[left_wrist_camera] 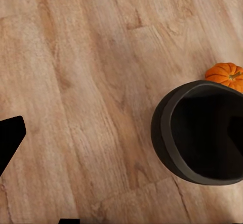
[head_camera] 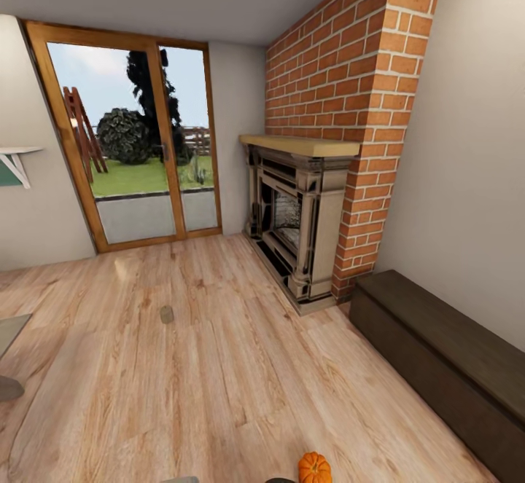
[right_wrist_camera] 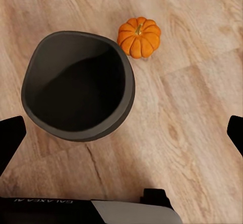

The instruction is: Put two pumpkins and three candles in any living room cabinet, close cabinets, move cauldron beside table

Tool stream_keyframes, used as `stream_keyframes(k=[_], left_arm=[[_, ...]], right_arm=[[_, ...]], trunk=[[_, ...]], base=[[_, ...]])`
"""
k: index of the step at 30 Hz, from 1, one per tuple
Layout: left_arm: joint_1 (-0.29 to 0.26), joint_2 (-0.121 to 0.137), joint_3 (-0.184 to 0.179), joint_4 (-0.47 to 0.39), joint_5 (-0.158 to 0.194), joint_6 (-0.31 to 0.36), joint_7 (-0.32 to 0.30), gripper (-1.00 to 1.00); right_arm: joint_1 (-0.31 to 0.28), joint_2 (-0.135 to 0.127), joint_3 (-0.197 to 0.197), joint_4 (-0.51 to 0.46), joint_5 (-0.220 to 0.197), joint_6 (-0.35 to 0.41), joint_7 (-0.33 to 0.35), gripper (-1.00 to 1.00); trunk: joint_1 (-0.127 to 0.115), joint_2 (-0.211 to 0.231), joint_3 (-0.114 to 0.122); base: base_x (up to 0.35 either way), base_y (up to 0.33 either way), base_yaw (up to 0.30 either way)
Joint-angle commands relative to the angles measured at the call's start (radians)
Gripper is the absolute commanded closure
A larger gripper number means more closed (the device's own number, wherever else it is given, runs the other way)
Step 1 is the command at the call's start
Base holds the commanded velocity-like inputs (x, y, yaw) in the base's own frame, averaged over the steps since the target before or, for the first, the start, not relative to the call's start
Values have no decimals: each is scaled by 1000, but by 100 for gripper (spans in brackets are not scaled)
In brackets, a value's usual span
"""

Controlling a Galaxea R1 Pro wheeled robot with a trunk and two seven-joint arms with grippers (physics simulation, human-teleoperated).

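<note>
— Right gripper [right_wrist_camera: 121, 133] first: how does it stand?
— Spread wide, with one dark fingertip at each side edge of the right wrist frame and nothing between them but floor [right_wrist_camera: 192, 133]. Left gripper: one dark fingertip [left_wrist_camera: 9, 138] shows at the left edge of its frame, so I cannot tell how far it is open; nothing is visibly held.
— Where are the task's things?
— Cauldron [right_wrist_camera: 78, 84], dark and empty, stands upright on the planks in the upper left of the right wrist frame. One pumpkin [right_wrist_camera: 139, 36] sits just beside its rim, apparently not touching. In the head frame that pumpkin [head_camera: 314, 468] is at the bottom edge.
— Around them?
— Cabinet [head_camera: 437, 355] runs along the right wall, fronts shut, well apart from the pumpkin. Beyond it are a brick fireplace [head_camera: 295, 213] and a glass door [head_camera: 138, 148]. Counted: one pumpkin, one cauldron, one cabinet.
</note>
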Motion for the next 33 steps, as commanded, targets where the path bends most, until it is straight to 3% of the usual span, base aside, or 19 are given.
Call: stream_keyframes(k=[1,33], left_arm=[[0,0,1,-1,10,1,0,-100],[0,-1,0,-1,14,1,0,-100]], right_arm=[[-1,-1,4,0,-4,-2,-3,-100],[-1,-1,9,4,-4,-4,-3,-100]], trunk=[[4,-8,-4],[127,-232,-105]], base=[[0,0,0],[0,0,0]])
